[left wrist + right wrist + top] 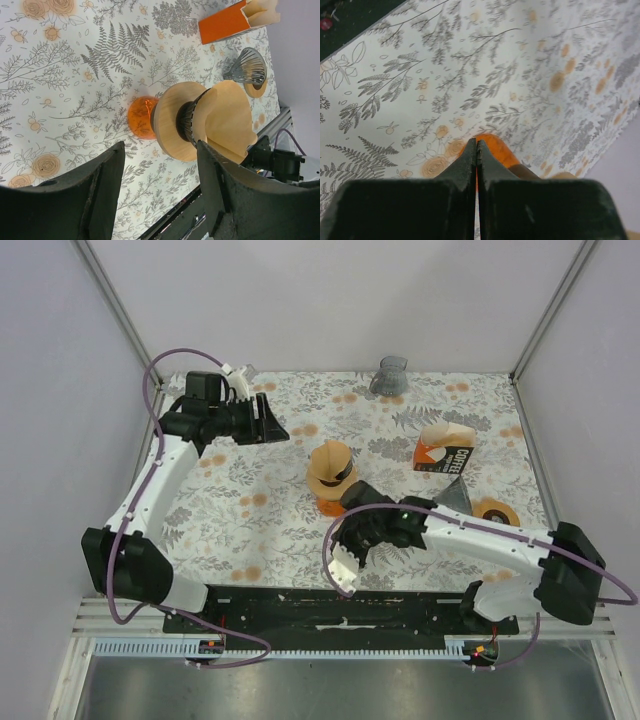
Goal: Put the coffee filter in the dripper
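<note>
Coffee filter point(227, 117) seated in dripper point(172, 122) at centre of worktop point(250, 530), left claw point(160, 152) apart just left of centre, right claw point(477, 150) pressed together on nothing, masking most of dripper in its wrist view

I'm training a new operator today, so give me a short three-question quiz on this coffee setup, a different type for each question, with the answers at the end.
1. Short answer: is the right tool open or shut?
2. True or false: the left tool has its fingers spread apart.
3. Where is the paper filter? A: seated in the dripper. B: held by the left tool. C: pinched in the right tool.

Key: 1 shut; 2 true; 3 A.
</note>
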